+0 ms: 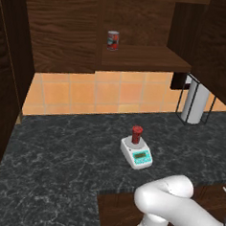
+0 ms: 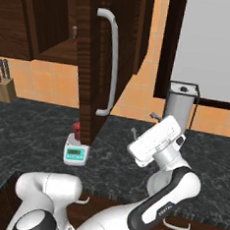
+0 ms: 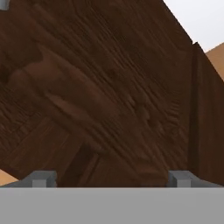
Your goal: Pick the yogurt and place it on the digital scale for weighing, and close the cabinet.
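Sitting: yogurt (image 1: pixel 136 134) on digital scale (image 1: pixel 136 153) | can (image 1: pixel 113 40) in cabinet (image 1: pixel 138 57) | gripper (image 2: pixel 145 123) spread, empty

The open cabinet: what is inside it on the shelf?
A can with a red, white and grey label stands alone on the shelf of the cabinet. The door swung toward the camera covers the right part of the inside, so that part cannot be judged.

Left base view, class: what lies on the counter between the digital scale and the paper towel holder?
Only bare dark counter lies between the digital scale and the paper towel holder.
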